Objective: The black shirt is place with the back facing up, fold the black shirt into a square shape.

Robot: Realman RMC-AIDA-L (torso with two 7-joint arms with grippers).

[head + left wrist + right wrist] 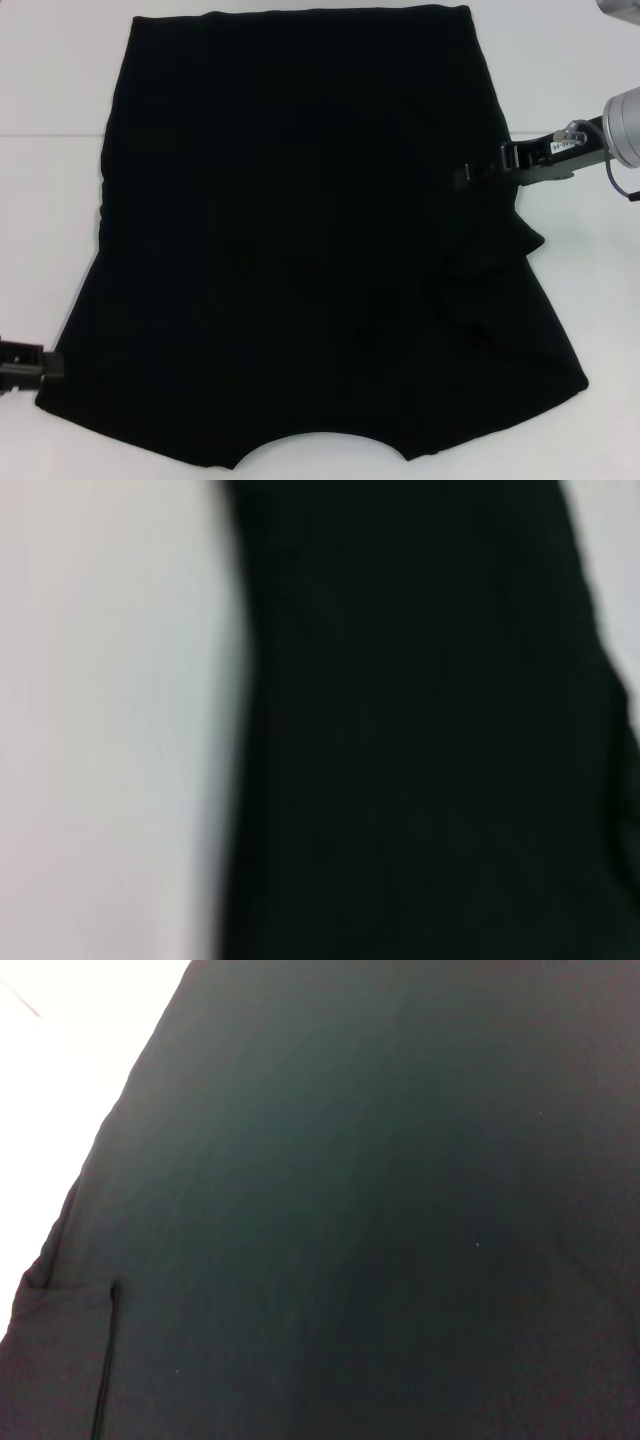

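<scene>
The black shirt (300, 240) lies flat across the middle of the white table (50, 200), neckline notch at 6 o'clock, with the right gripper (478, 174) reaching in over its 3 o'clock edge and the left gripper (40, 368) at its 8 o'clock corner; whether either gripper is wide, narrow or holding cloth cannot be told from these views. Risk: the soft, limp, matte fabric is already bunched into ridges at 4 o'clock, probably a tucked-in sleeve. An uneven lift there could drag extra layers and skew the fold, spoiling the square.
</scene>
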